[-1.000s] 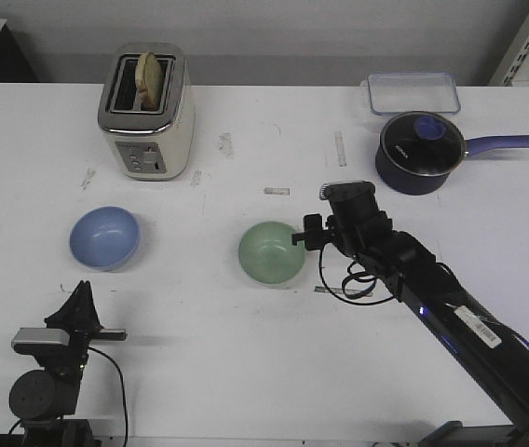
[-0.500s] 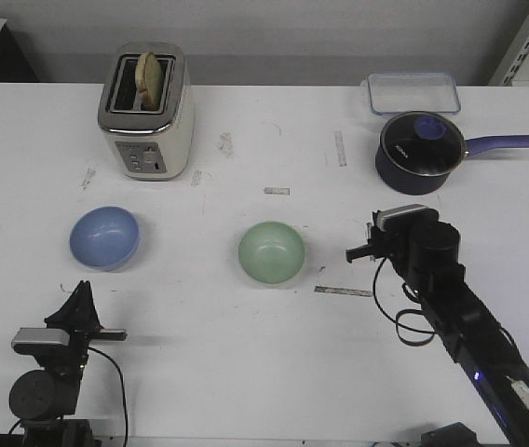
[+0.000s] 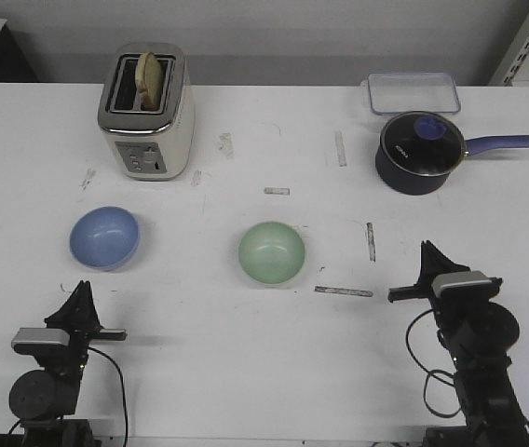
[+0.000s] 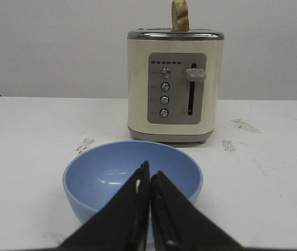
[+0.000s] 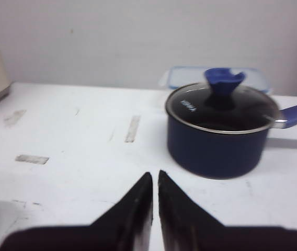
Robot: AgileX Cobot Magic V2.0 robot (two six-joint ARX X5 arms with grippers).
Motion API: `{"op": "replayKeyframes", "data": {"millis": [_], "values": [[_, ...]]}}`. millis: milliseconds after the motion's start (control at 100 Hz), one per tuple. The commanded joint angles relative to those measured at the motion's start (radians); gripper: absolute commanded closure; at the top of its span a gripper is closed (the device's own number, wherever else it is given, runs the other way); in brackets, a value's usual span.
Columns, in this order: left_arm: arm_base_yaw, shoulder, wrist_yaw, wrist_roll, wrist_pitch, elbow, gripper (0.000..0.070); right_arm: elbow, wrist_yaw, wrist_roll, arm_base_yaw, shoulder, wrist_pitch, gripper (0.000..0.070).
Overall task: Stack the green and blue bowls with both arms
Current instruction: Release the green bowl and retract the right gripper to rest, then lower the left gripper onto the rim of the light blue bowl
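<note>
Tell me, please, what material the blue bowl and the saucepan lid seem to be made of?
The blue bowl looks like smooth plastic or glazed ceramic: even colour, soft highlights inside; which one I cannot tell. The saucepan lid seems to be clear glass with a metal rim and a blue knob, probably plastic: the dark inside shows through.

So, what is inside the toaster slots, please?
One slice of bread stands up out of the toaster; the left wrist view shows its top edge too. The slice's lower part is hidden inside the slot. The other slot looks dark; I cannot tell whether it holds anything.
</note>
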Motion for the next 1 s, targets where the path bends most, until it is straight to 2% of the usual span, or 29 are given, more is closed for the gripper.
{"op": "replayKeyframes", "data": {"millis": [0, 350, 650, 990], "values": [[-0.001, -0.002, 0.005, 0.004, 0.011, -0.021, 0.0699, -0.032, 0.003, -0.007, -0.010, -0.061, 0.009, 0.0687], [-0.001, -0.002, 0.005, 0.004, 0.011, -0.021, 0.0699, -0.080, 0.035, -0.008, -0.015, -0.356, -0.200, 0.0687], [-0.001, -0.002, 0.005, 0.004, 0.011, -0.021, 0.0699, -0.080, 0.044, -0.008, -0.014, -0.447, -0.204, 0.0687], [-0.001, -0.002, 0.005, 0.004, 0.011, -0.021, 0.0699, -0.080, 0.048, -0.008, -0.014, -0.452, -0.197, 0.0687]]}}
